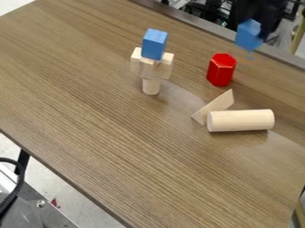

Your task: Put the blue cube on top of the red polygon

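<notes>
The black gripper point(260, 26) is at the top right, above the table's far edge and up and to the right of the red polygon. A blurred blue cube point(249, 34) hangs at its lower end, held in the air, with a small blue patch showing just below. The red polygon point(221, 70), a six-sided prism, stands upright on the table, apart from the cube and lower in the view.
Left of the red prism, a blue block point(155, 43) tops a stack of pale wooden blocks point(152, 69). A wooden cylinder point(241, 120) lies in front of the prism, beside a leaning wooden triangle point(216, 107). The brown table point(119, 147) has its near edge at lower left.
</notes>
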`<state>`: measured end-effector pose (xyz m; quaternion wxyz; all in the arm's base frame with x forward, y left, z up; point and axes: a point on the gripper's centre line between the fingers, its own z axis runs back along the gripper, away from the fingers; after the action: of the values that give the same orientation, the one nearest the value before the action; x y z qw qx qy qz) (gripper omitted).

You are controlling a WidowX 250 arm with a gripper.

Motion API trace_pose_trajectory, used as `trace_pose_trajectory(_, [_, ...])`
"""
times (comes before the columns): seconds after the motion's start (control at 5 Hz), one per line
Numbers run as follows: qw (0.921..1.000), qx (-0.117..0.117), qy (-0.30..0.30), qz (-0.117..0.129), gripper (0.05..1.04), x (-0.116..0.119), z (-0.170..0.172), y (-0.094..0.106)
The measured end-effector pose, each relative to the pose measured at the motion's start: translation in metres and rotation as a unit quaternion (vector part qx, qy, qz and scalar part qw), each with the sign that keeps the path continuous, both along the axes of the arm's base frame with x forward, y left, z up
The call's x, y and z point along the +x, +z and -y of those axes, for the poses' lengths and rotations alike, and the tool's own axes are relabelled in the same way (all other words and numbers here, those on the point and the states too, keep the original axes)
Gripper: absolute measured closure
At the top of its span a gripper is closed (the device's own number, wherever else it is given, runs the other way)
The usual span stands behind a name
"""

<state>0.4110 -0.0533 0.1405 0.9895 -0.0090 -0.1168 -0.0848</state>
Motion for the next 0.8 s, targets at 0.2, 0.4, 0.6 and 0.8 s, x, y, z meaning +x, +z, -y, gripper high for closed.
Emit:
trace_pose_trajectory(0.2, [0.9998,-0.002,0.014,-0.013,0.539,0.005,-0.012,-0.012])
trace_pose_trajectory(0.4, [0.9997,-0.003,0.019,-0.014,0.539,0.011,-0.015,-0.016])
trace_pose_trajectory(0.6, [0.9995,-0.003,0.022,-0.021,0.539,0.012,-0.019,-0.025])
trace_pose_trajectory(0.8, [0.9997,-0.001,0.023,-0.012,0.539,0.015,-0.021,-0.025])
